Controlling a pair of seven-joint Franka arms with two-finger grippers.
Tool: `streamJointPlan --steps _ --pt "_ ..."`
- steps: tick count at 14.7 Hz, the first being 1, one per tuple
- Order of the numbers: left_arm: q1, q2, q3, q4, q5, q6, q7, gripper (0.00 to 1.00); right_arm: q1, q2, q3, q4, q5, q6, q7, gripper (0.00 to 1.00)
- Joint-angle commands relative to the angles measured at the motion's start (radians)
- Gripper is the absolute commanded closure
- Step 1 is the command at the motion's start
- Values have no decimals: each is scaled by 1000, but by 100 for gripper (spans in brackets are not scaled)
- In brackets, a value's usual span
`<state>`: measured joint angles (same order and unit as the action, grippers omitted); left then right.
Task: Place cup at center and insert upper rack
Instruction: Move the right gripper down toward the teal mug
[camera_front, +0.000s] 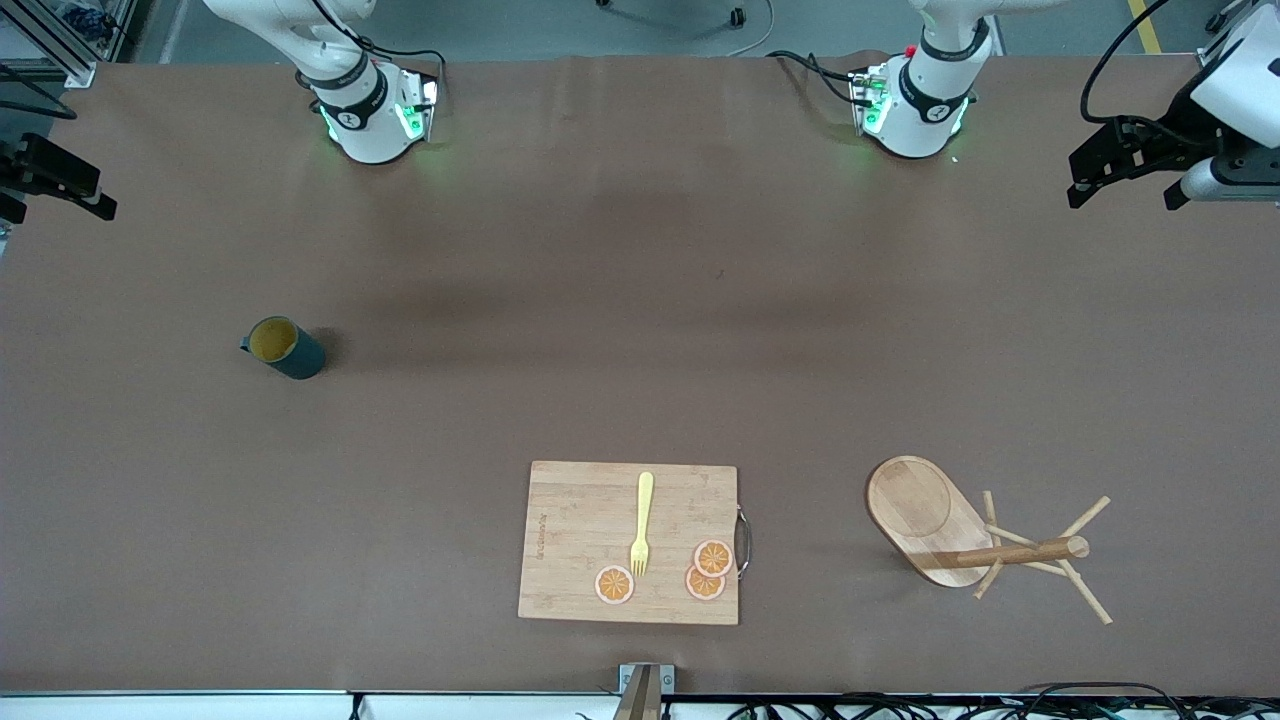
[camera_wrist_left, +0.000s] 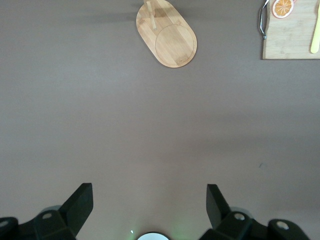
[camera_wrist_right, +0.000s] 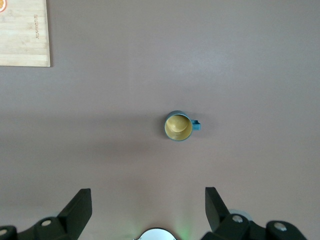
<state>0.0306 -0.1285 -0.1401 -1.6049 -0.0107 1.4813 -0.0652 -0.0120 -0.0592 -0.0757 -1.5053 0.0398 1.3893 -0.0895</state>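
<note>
The dark teal cup stands upright with its ochre inside showing, toward the right arm's end of the table; it also shows in the right wrist view. The bamboo upper rack stands upright near the front camera, toward the left arm's end; its oval base shows in the left wrist view. My left gripper is open and empty, high over the left arm's end of the table. My right gripper is open and empty, high over the right arm's end.
A rectangular wooden cutting board lies near the front edge, midway along it. It carries a yellow fork and three orange slices. The board also shows in both wrist views.
</note>
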Motion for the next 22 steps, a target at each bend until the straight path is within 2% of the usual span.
streamJointPlan --steps 1,8,11,13,15,17,22 --pt "5 0 -7 16 12 -21 -5 0 -16 -17 4 -30 19 -6 -28 0" --pt "11 17 4 45 11 -21 -2 0 -37 -19 5 -32 18 -24 -12 0" --pt "11 17 5 46 6 -49 1 0 -42 47 7 -29 22 20 -24 0" --pt "11 21 4 48 8 -49 2 0 -43 164 7 -20 23 115 -29 0" --pt "9 24 4 48 12 -49 2 0 -51 194 7 -32 23 146 -157 0" --pt "8 27 4 49 12 -49 2 0 -55 220 7 -96 22 196 -348 0" --pt "8 30 4 49 6 -49 2 0 -81 214 7 -432 22 521 -580 0"
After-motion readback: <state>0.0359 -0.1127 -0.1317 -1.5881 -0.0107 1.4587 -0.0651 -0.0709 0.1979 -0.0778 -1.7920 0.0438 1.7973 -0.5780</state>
